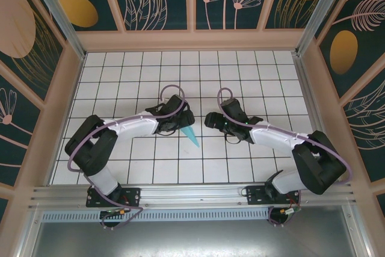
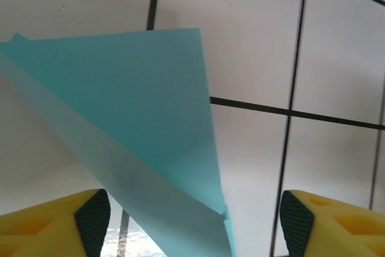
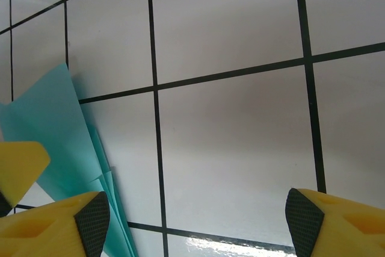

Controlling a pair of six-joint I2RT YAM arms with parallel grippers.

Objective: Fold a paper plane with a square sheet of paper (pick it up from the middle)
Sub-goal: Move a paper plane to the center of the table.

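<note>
The turquoise paper plane (image 1: pixel 191 136) lies on the white tiled table, its pointed end poking out toward the near edge from under my left gripper (image 1: pixel 180 122). In the left wrist view the folded paper plane (image 2: pixel 138 130) sits between the wide-apart jaws of the left gripper (image 2: pixel 194 221), and neither pad touches it. My right gripper (image 1: pixel 214 120) hovers just right of the plane, also open. In the right wrist view the paper plane (image 3: pixel 60 142) lies to the left, beside the left fingertip (image 3: pixel 93 221), and bare tile lies between the jaws of the right gripper (image 3: pixel 197 221).
The tiled table (image 1: pixel 240 76) is boxed in by patterned walls at the back and sides. A metal rail (image 1: pixel 192 194) carrying both arm bases runs along the near edge. A yellow finger of the other gripper (image 3: pixel 18 167) shows at the left of the right wrist view.
</note>
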